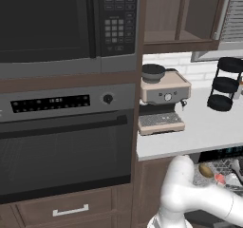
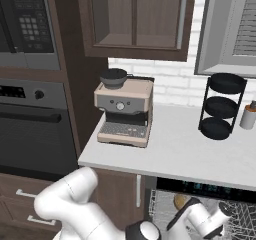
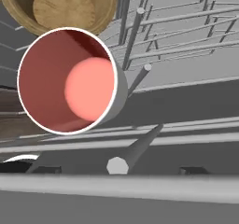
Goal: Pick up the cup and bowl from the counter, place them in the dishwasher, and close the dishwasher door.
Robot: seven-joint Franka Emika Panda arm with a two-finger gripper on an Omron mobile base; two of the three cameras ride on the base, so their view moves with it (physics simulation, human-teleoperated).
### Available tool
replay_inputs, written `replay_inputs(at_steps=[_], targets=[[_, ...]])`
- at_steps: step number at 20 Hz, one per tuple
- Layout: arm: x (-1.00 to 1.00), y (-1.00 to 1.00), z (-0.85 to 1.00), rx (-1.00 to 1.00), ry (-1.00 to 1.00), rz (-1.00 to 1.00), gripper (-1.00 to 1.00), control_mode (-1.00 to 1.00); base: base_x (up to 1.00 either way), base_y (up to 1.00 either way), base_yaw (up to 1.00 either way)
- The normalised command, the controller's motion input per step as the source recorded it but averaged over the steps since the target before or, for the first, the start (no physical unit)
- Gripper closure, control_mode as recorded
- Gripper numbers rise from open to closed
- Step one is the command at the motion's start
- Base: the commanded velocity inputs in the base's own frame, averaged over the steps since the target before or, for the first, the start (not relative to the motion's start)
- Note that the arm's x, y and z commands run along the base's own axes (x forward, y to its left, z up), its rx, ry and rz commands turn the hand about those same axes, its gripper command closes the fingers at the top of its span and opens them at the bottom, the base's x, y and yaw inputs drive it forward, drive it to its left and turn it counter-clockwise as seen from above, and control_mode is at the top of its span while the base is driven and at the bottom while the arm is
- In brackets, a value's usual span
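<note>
Coffee machine (image 2: 124,111) left of black three-tier stand (image 2: 220,105); oven (image 1: 64,141) below microwave (image 1: 66,25).

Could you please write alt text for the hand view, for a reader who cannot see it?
A cup with a white rim and reddish inside stands upright in the dishwasher's grey wire rack, its mouth facing the camera. A brownish bowl sits just beyond it at the top edge, and grey rack tines rise around them.

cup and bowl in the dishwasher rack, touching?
Cannot tell. In the hand view the cup's rim overlaps the bowl's edge, hiding any gap or contact.
</note>
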Motion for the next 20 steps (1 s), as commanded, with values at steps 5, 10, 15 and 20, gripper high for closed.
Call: replay_inputs(at_steps=[5, 10, 15, 20], targets=[[1.00, 0.42, -0.19, 0.00, -0.12, -0.14, -1.00, -1.00, 0.00, 0.00, 0.00], [0.90, 0.39, -0.04, -0.01, -0.07, -0.12, -1.00, -1.00, 0.00, 0.00, 0.00], [-0.73, -0.82, 0.14, 0.05, -0.01, -0.11, -1.00, -1.00, 0.00, 0.00, 0.00], [-1.00, -0.21, 0.93, 0.01, -0.14, 0.00, -1.00, -1.00, 0.00, 0.00, 0.00]])
